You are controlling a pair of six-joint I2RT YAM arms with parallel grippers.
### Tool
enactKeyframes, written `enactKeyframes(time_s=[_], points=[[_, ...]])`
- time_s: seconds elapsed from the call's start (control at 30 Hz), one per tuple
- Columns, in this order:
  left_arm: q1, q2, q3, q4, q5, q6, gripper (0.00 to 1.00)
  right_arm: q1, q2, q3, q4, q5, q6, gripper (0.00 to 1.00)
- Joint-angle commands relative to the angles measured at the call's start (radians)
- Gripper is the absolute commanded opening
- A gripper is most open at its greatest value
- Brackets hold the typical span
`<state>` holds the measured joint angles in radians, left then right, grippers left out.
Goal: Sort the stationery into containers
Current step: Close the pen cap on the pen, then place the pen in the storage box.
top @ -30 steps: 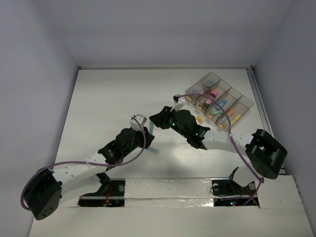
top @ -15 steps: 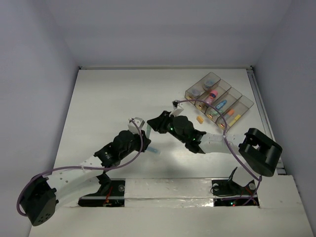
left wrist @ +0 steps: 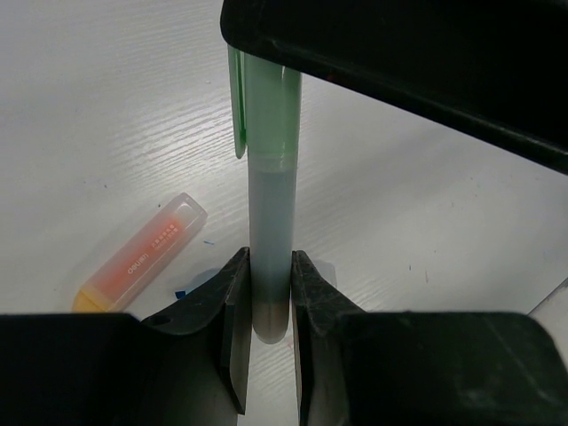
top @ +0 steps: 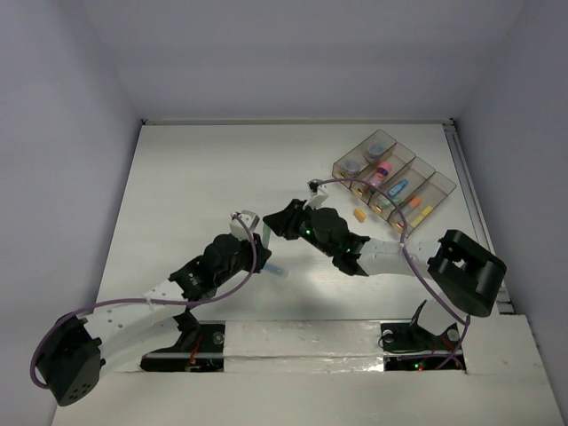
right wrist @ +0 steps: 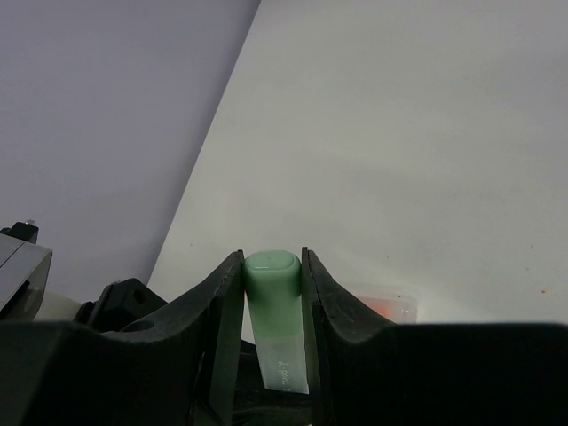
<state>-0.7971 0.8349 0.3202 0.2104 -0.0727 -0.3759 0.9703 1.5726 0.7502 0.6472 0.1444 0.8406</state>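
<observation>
Swung left from the tray (top: 441, 182) side, barely budging since. Both ends of the pale green marker (left wrist: 269, 204) gripped: grey end clamped in the left gripper (left wrist: 266, 293), cap end pinched in the right gripper (right wrist: 273, 275), long axis running between. Probably clear of the table (top: 195, 177), hard to tell. Open room rightward to the tray.

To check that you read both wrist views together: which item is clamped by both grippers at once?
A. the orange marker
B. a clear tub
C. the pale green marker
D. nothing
C: the pale green marker stands between the left gripper fingers, and its cap sits between the right gripper fingers, while the orange marker lies loose on the table.
</observation>
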Motion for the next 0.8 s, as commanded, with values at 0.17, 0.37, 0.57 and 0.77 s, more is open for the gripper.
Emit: enactKeyframes(time_s=[0.17,0.37,0.57,0.77], points=[[0.053,0.013,0.134,0.44,-0.093,-0.057,0.0,0.059,-0.039,0.004,-0.282,-0.152,-0.052,0.0],[0.053,-0.072,0.059,0.428,0.011,-0.095,0.44,-0.143,-0.083,0.142,-0.311,-0.002,-0.098,0.0],[0.053,-0.201,0.0,0.373,0.065,-0.106,0.71,-0.335,-0.147,0.27,-0.357,0.082,-0.159,0.0],[0.053,-0.272,-0.053,0.343,0.067,-0.069,0.88,-0.577,-0.324,0.15,-0.487,0.236,-0.231,0.0]])
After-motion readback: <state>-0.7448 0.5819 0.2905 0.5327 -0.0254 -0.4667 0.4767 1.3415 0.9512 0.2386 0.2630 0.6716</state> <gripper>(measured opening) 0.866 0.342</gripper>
